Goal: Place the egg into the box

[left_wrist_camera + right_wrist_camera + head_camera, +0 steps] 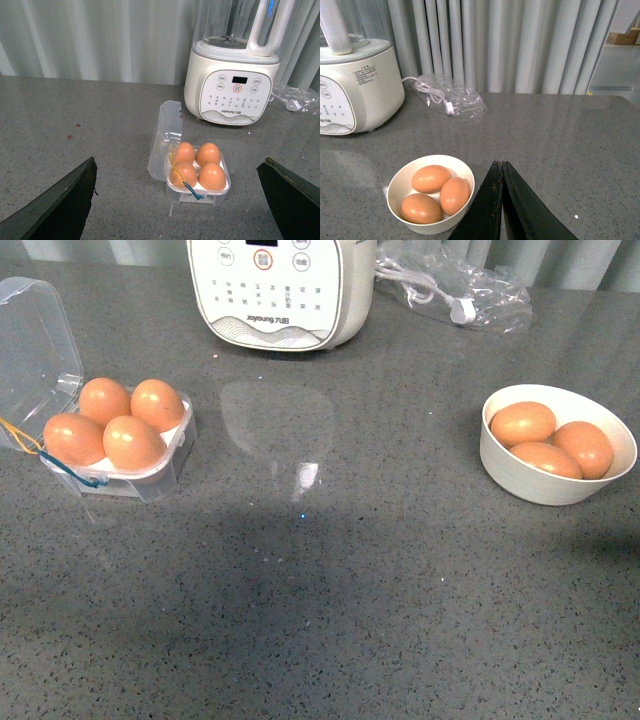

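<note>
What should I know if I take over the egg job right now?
Left gripper: open, empty, facing the box.
Right gripper: shut, empty, near the bowl.
Box: lid open, all four cells hold eggs.
Bowl: holds three eggs.
Done: the box is full.
Left: probably nothing more to load; perhaps close the lid.

A kitchen-like counter setting. A grey speckled stone countertop (pixel 330 620) carries a tall white electric blender-cooker (pixel 235 95) with a button panel, a round white bowl (pixel 530 485) of brown eggs (pixel 522 423) and a clear plastic four-cell egg carton (pixel 167 130). Pale grey pleated curtains (pixel 520 45) hang behind. A clear plastic bag (pixel 462 100) holding a white power cord (pixel 462 308) lies near the appliance.
</note>
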Tool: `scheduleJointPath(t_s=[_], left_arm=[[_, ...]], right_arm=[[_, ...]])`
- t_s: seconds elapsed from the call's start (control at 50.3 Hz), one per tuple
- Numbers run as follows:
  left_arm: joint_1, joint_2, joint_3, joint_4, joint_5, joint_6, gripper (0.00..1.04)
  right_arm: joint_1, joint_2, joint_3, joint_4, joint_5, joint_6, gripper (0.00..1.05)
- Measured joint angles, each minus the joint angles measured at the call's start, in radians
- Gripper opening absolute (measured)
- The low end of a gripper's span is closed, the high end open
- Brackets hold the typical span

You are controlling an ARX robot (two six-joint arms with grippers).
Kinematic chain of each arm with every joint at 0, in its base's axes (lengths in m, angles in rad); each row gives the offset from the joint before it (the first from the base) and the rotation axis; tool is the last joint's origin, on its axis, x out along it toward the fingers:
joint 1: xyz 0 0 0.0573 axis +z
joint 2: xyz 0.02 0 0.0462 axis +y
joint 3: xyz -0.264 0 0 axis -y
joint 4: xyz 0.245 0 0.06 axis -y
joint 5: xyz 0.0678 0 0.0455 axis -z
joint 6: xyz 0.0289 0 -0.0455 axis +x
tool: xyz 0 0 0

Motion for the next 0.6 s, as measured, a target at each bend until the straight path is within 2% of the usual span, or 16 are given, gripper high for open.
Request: scheduleJointPath(t_s=[0.596], left_arm=[[0.0,0.0,0.0,0.0,0.0,0.0,0.98]], right_arm=[[0.0,-0.373,-0.017,-0.338,0.0,0.0,0.03]])
